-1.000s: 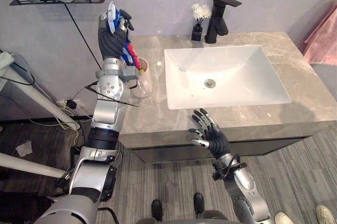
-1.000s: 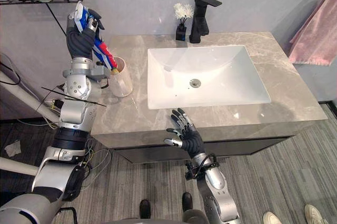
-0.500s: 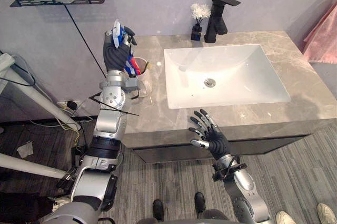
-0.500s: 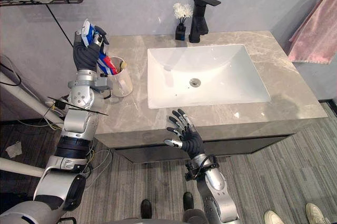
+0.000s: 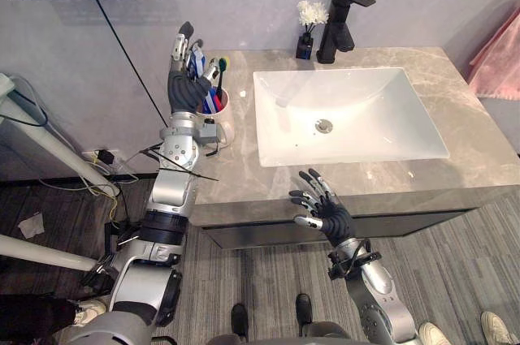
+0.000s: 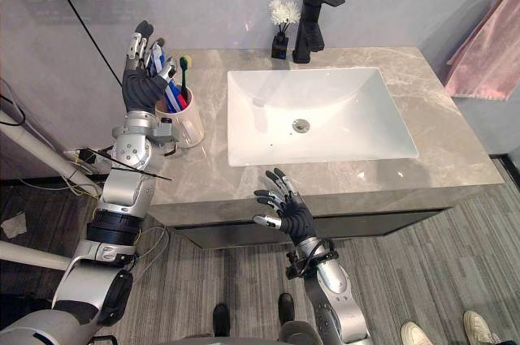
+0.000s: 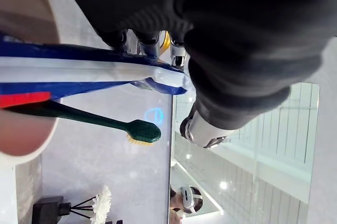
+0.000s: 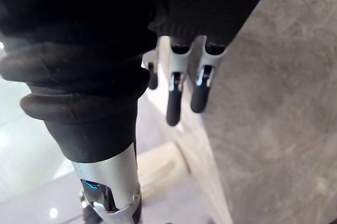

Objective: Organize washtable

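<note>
Seeing the left hand (image 5: 188, 85) right behind the cup (image 5: 223, 118) at the worktop's (image 5: 479, 142) left end, opened out, straight fingers pointing up, gripping nothing. Spotting the toothpaste tube (image 5: 197, 59) standing in that cup beside a green toothbrush (image 5: 221, 69). Also catching the right hand (image 5: 329, 213) by the front edge, spread wide, empty

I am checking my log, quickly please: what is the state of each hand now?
Left hand: open, fingers straight, by the tube in the cup.
Right hand: open, fingers spread, holding nothing.
</note>
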Motion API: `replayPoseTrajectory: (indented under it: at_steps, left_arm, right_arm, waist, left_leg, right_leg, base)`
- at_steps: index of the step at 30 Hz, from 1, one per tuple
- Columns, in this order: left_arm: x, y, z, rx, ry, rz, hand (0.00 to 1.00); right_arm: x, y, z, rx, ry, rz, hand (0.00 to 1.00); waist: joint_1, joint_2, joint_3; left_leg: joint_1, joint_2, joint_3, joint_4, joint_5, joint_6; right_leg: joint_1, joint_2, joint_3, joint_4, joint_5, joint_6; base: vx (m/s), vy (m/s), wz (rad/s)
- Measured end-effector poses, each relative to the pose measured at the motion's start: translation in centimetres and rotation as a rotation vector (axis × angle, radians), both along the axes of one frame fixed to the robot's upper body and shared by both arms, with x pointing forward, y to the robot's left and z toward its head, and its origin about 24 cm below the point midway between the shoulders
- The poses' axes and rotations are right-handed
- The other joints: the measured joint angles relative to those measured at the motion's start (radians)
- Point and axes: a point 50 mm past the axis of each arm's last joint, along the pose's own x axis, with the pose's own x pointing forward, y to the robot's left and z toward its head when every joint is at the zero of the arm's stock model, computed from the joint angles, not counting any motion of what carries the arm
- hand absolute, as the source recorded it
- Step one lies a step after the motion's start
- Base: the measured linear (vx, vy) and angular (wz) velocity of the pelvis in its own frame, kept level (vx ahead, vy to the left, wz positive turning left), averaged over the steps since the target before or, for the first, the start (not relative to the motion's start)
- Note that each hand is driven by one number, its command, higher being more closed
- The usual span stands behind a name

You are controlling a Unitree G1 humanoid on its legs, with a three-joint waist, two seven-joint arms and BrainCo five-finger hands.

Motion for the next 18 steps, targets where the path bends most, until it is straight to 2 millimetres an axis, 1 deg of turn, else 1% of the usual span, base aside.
replayPoseTrajectory:
  at_steps: [3, 6, 8, 9, 11, 12, 13, 14, 15, 17, 18]
  left_arm:
    - [0.1, 0.0, 0.3, -0.002, -0.009, 0.0, 0.0]
    - [0.2, 0.0, 2.0, -0.02, -0.061, 0.014, 0.0]
    - [-0.1, 0.4, 4.0, -0.037, -0.135, 0.029, 0.0]
    - [-1.1, 0.7, 5.7, -0.071, -0.224, 0.029, 0.0]
    - [-2.5, 1.0, 7.4, -0.088, -0.323, 0.023, 0.0]
    - [-3.5, 1.2, 8.5, -0.102, -0.396, 0.017, 1.0]
    - [-4.1, 1.2, 8.9, -0.108, -0.43, 0.014, 1.0]
    - [-5.3, 1.5, 9.5, -0.107, -0.492, 0.012, 1.0]
    - [-7.1, 2.2, 9.6, -0.109, -0.555, 0.022, 1.0]
    - [-8.6, 2.8, 8.9, -0.102, -0.585, 0.031, 1.0]
    - [-9.4, 3.3, 7.8, -0.099, -0.571, 0.034, 1.0]
  right_arm:
    - [0.0, 0.0, 0.0, 0.0, 0.0, 0.001, 0.0]
    - [0.0, 0.0, 0.0, 0.002, -0.001, 0.001, 0.0]
    - [0.0, 0.1, 0.0, 0.005, -0.001, 0.001, 0.0]
    - [0.0, 0.1, 0.0, 0.009, 0.0, -0.001, 0.0]
    - [-0.1, 0.1, 0.0, 0.011, 0.003, -0.003, 0.0]
    - [-0.1, 0.1, -0.1, 0.012, 0.007, -0.005, 0.0]
    - [-0.2, 0.1, -0.2, 0.012, 0.009, -0.006, 0.0]
    - [-0.2, 0.1, -0.2, 0.012, 0.01, -0.006, 0.0]
    - [-0.2, 0.1, -0.2, 0.015, 0.01, -0.005, 0.0]
    - [-0.2, 0.1, -0.2, 0.018, 0.01, -0.008, 0.0]
    - [-0.3, 0.1, -0.3, 0.018, 0.015, -0.01, 0.0]
  waist:
    - [0.002, -0.003, 0.0]
    - [0.003, -0.004, 0.0]
    - [0.001, -0.003, 0.0]
    - [0.001, -0.003, 0.0]
    - [0.002, -0.003, 0.0]
    - [0.004, -0.001, 0.0]
    - [0.004, 0.0, 0.0]
    - [0.005, 0.005, -0.003]
    - [0.01, 0.016, -0.009]
    - [0.021, 0.028, -0.012]
    - [0.026, 0.038, -0.018]
  left_leg:
    - [0.0, 0.0, 0.0, 0.0, 0.0, 0.0]
    - [0.0, -0.001, -0.001, 0.0, 0.0, 0.0]
    - [0.0, -0.002, -0.001, 0.0, 0.0, 0.0]
    - [0.001, -0.002, -0.003, 0.0, 0.0, 0.0]
    - [0.002, -0.002, -0.006, 0.0, 0.0, 0.001]
    - [0.004, -0.003, -0.013, 0.0, 0.001, 0.001]
    - [0.006, -0.004, -0.018, 0.0, 0.001, 0.001]
    - [0.01, -0.007, -0.025, 0.0, 0.001, 0.001]
    - [0.012, -0.007, -0.027, 0.0, 0.001, 0.001]
    - [0.013, -0.009, -0.028, -0.001, 0.001, 0.001]
    - [0.013, -0.009, -0.03, -0.001, 0.002, 0.002]
  right_leg:
    - [0.0, 0.0, 0.0, 0.0, 0.0, 0.0]
    - [0.002, 0.005, -0.002, 0.0, 0.001, 0.001]
    - [0.002, 0.006, -0.003, 0.0, 0.0, 0.001]
    - [0.003, 0.006, -0.004, 0.001, 0.0, 0.001]
    - [0.007, 0.006, -0.008, 0.001, 0.0, 0.001]
    - [0.012, 0.006, -0.015, 0.001, 0.0, 0.001]
    - [0.016, 0.006, -0.021, 0.001, -0.001, 0.0]
    - [0.023, 0.005, -0.03, 0.001, -0.002, -0.001]
    - [0.026, 0.002, -0.033, 0.001, -0.004, 0.0]
    - [0.027, 0.0, -0.035, 0.001, -0.005, 0.001]
    - [0.028, -0.001, -0.038, 0.001, -0.005, 0.001]
  base:
    - [0.0, 0.0, 0.0]
    - [0.0, 0.0, 0.0]
    - [0.0, 0.0, 0.0]
    - [0.0, 0.0, 0.0]
    - [0.0, 0.0, 0.06]
    - [0.0, 0.0, 0.12]
    - [0.0, 0.007, 0.18]
    - [0.0, 0.009, 0.15]
    - [-0.01, 0.009, 0.11]
    - [-0.02, 0.009, 0.04]
    - [-0.03, 0.011, 0.06]
